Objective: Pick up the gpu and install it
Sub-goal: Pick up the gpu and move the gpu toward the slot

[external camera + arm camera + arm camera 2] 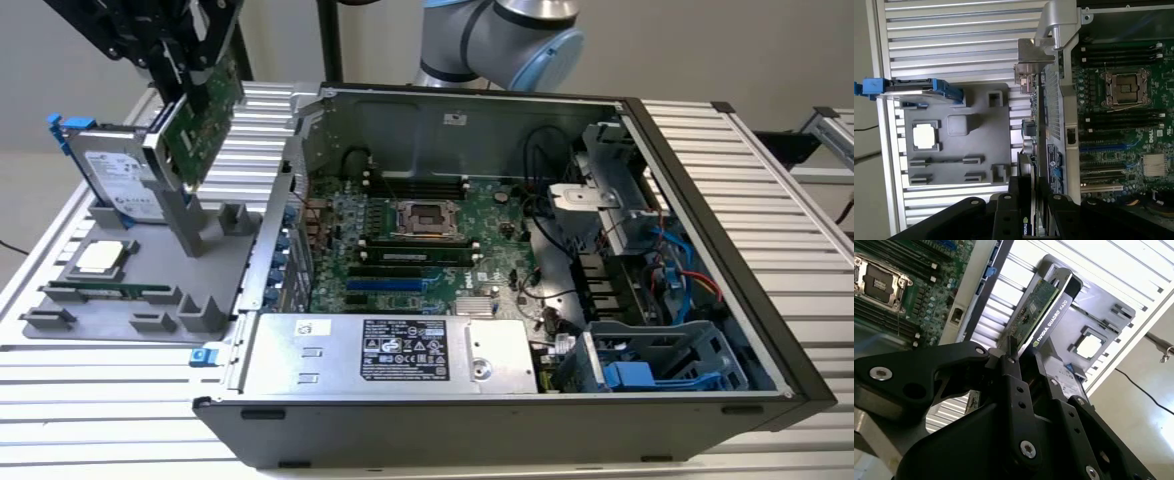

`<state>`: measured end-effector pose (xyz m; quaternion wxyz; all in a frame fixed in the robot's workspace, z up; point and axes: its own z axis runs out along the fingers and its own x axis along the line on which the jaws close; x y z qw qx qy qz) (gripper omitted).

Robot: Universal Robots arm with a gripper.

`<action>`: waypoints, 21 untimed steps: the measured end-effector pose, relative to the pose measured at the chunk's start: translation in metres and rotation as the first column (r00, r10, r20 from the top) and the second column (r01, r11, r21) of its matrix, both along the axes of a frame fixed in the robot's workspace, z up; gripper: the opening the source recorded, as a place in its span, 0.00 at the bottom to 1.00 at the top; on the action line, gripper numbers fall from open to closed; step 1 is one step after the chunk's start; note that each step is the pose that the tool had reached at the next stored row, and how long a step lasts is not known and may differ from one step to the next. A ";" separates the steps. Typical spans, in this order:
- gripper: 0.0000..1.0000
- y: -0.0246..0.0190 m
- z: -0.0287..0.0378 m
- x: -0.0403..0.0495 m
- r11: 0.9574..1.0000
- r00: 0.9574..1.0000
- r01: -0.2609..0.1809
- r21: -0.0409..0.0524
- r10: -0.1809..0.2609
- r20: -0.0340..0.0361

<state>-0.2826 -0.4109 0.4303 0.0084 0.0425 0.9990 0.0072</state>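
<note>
The gripper is clamped on the gpu, its black fingers pressing both faces of the card. The gpu is a flat green circuit card with a black rectangular cooler on one face, white and green print running along the cooler's edge, and a silver end bracket at its far end. It hangs tilted over a grey tray. Whether its lower end touches the tray's upright post cannot be told. On the tray are a hard drive with blue rails standing on edge and a square silver processor chip lying flat. The tray sits on a ribbed aluminium tabletop, near the edge at the exterior view's left. Just beside it lies an open black computer case with a green motherboard inside. Beyond the tabletop's edge, a pale floor carries a thin black cable.
</note>
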 end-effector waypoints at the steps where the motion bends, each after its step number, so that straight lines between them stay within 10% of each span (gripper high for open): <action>1: 0.00 0.0000 0.0000 0.0009 1.000 1.000 0.000 0.000 0.000 0.000; 21: 0.00 0.0000 0.0000 0.0160 1.000 1.000 0.000 0.000 0.000 0.000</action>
